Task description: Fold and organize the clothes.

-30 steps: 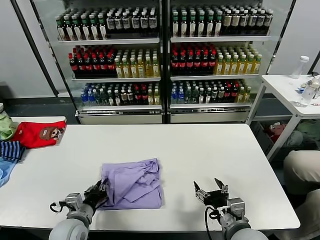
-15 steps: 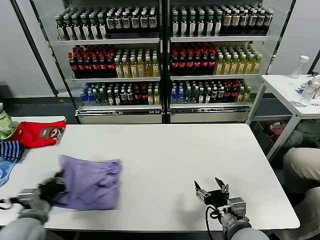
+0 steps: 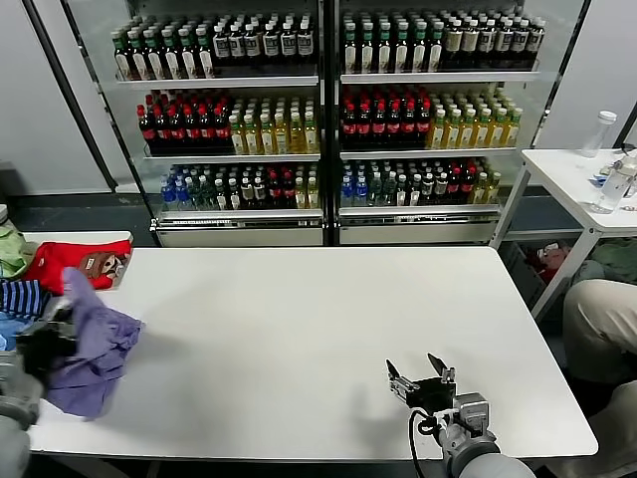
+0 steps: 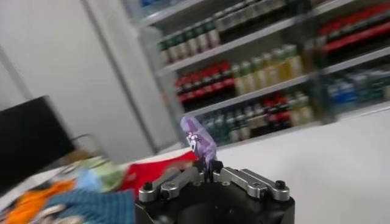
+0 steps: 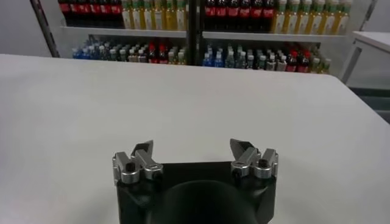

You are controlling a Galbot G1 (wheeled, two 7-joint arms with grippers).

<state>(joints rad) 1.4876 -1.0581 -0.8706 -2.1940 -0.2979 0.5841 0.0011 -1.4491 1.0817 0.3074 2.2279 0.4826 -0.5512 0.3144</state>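
The lavender-purple T-shirt (image 3: 92, 349) hangs loosely crumpled from my left gripper (image 3: 50, 337) at the table's left edge, lifted off the surface. In the left wrist view the left gripper (image 4: 207, 175) is shut on a fold of the shirt (image 4: 198, 139), which sticks up between the fingers and shows a bit of dark print. My right gripper (image 3: 422, 378) rests open and empty near the table's front right; it also shows in the right wrist view (image 5: 194, 155).
A red garment with a bear print (image 3: 75, 264), a striped blue one (image 3: 20, 297) and a green one (image 3: 10, 254) are piled on a side surface at the left. The white table (image 3: 328, 319) stands before drink-bottle shelves (image 3: 318, 110). A small white table (image 3: 582, 179) stands at right.
My left gripper has dragged and lifted the purple T-shirt from the table's front middle to its left edge, towards the pile of clothes. The right arm has not moved.
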